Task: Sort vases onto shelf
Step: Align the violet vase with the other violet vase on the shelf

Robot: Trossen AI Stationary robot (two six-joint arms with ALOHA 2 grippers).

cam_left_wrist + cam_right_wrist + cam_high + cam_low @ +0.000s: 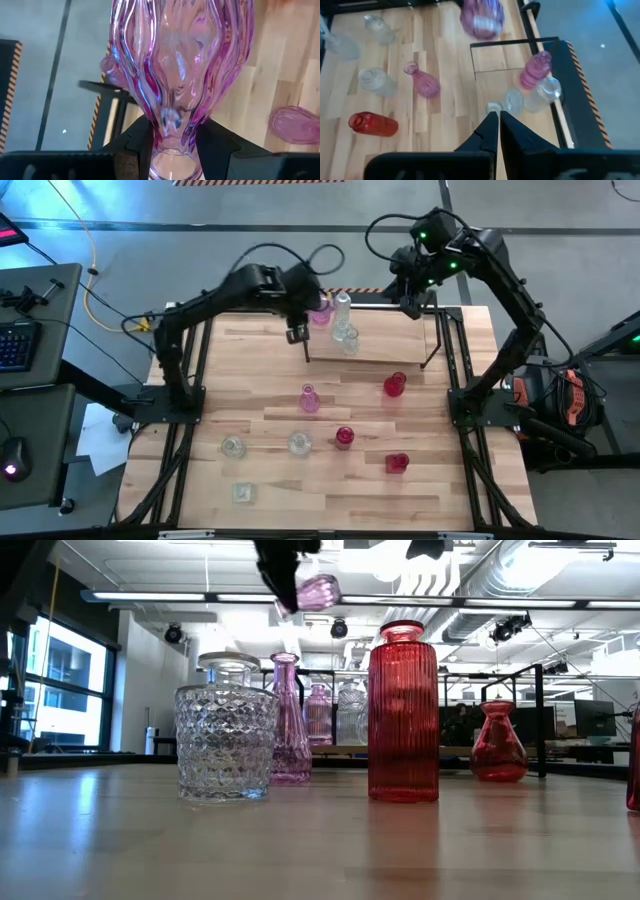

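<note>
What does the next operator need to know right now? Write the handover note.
Left gripper: fingers shut on a pink vase by its neck, held in the air over the shelf's left end.
Right gripper: fingers shut, empty, waiting above the shelf's right rear.
Done: a pink vase and three clear vases stand at the shelf's left end.
Left: place the held vase, then the seven on the table: pink bottle vase, three red vases, three clear ones.
</note>
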